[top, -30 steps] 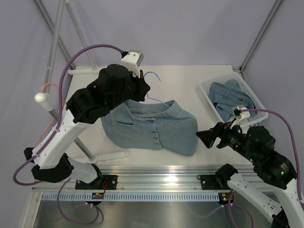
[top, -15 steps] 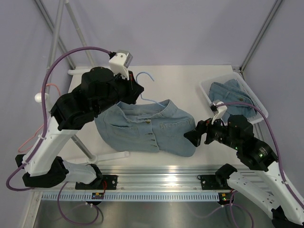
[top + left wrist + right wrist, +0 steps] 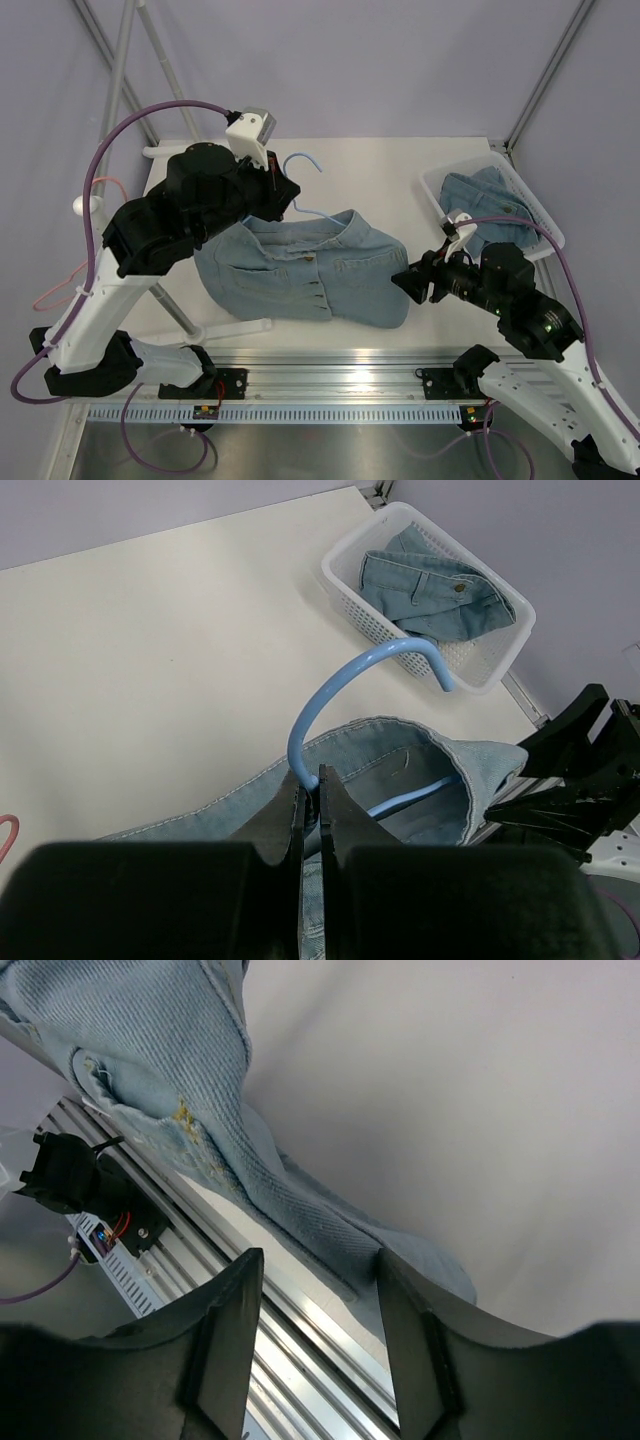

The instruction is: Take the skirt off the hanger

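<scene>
1. Top view: the left arm arches high over the table (image 3: 390,170), wrist bent down, with the left gripper (image 3: 278,192) at the neck of the blue hanger (image 3: 305,161). The denim skirt (image 3: 310,270) lies mid-table on the hanger. The right arm reaches low to the left, with the right gripper (image 3: 404,283) at the skirt's right edge.
2. Left wrist view: the jaws are fully closed, pinching the hanger (image 3: 365,662) just below its hook. The skirt's (image 3: 425,770) waistband gapes beneath. The white basket (image 3: 345,575) stands beyond.
3. Right wrist view: the right gripper (image 3: 318,1335) is tilted, fingers (image 3: 225,1345) apart. The skirt's (image 3: 205,1090) hem lies in the gap, not pinched.
</scene>
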